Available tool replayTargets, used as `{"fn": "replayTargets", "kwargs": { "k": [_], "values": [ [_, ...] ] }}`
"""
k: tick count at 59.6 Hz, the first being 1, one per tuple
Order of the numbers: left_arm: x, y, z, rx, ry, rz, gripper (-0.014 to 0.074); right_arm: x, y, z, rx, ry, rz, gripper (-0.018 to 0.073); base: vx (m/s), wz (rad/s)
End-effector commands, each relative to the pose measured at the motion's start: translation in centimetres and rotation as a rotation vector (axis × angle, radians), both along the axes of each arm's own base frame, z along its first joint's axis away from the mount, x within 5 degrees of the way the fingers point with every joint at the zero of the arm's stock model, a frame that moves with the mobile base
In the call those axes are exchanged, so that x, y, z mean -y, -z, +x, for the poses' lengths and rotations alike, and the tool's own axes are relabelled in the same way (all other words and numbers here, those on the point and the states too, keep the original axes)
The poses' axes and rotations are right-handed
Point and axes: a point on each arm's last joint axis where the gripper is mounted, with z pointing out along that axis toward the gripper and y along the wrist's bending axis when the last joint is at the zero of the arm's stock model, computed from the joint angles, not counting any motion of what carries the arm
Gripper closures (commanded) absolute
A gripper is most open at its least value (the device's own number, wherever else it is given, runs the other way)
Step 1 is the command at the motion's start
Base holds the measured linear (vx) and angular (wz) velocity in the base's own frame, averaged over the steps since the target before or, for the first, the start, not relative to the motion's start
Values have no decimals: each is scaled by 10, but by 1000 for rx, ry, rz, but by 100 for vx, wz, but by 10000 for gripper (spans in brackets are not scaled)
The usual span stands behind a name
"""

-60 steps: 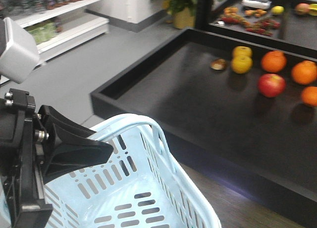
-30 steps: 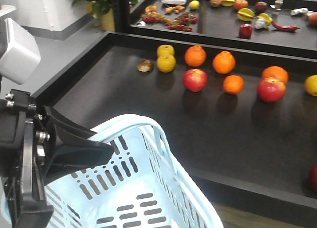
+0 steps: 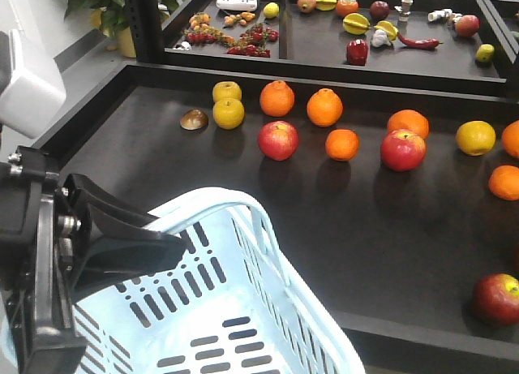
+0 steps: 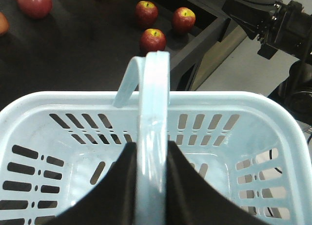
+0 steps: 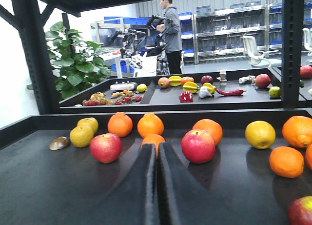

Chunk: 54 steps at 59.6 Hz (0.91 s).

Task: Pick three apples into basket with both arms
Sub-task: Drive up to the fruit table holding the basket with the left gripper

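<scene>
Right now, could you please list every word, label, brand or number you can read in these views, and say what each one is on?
None can be read.
The basket shows no label or brand.
The apples show no stickers.
The blue bins in the far background of the right wrist view may carry labels, but they are too small and blurred to read.

The pale blue slotted basket stands upright, its hoop handle pinched between my left fingers. On the black table lie three dark red apples — all close together near the front right rim.
</scene>
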Motion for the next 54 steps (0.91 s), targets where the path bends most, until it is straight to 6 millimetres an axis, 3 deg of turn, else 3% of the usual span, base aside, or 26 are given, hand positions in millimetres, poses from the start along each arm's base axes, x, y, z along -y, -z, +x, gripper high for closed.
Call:
{"fn": "replayTargets", "kwargs": {
  "k": [1,54],
  "values": [
    [0,-18,-3,43,-28,-113,603,-1,-2,-1,65,-13,-6,564,12,-10],
    [0,-18,-3,43,-28,-113,603,-1,-2,-1,65,-13,-6,564,14,-14]
  ]
}}
